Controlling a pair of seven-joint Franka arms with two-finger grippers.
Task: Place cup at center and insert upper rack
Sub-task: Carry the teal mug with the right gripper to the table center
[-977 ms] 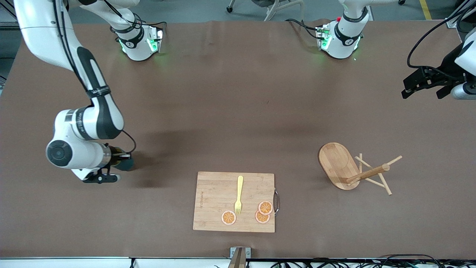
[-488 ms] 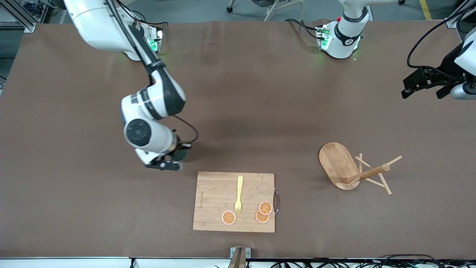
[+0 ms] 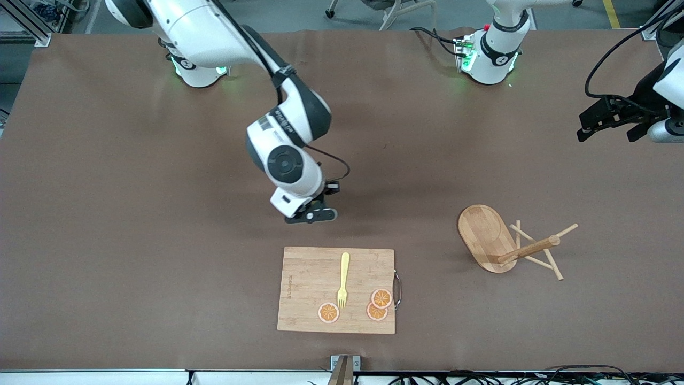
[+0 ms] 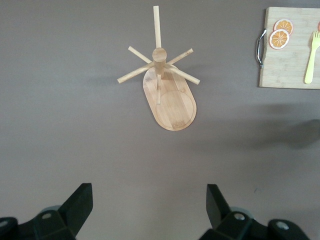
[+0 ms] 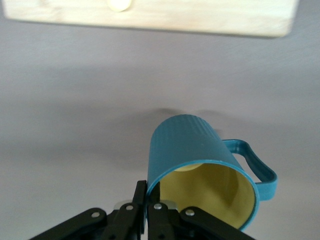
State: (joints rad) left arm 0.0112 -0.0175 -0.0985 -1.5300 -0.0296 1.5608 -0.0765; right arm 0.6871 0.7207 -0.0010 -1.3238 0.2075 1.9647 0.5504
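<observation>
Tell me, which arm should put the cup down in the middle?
The right arm, I think. Its claw is shut on the cup rim, over the table's middle, just above the board. The left claw is open, empty, waiting near the rack.

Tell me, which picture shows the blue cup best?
The right wrist view: the cup is in its lower middle, ribbed outside, yellow inside, handle clear, pinched at its rim by the right pincer. In the front view the arm hides it; the left wrist view misses it.
</observation>
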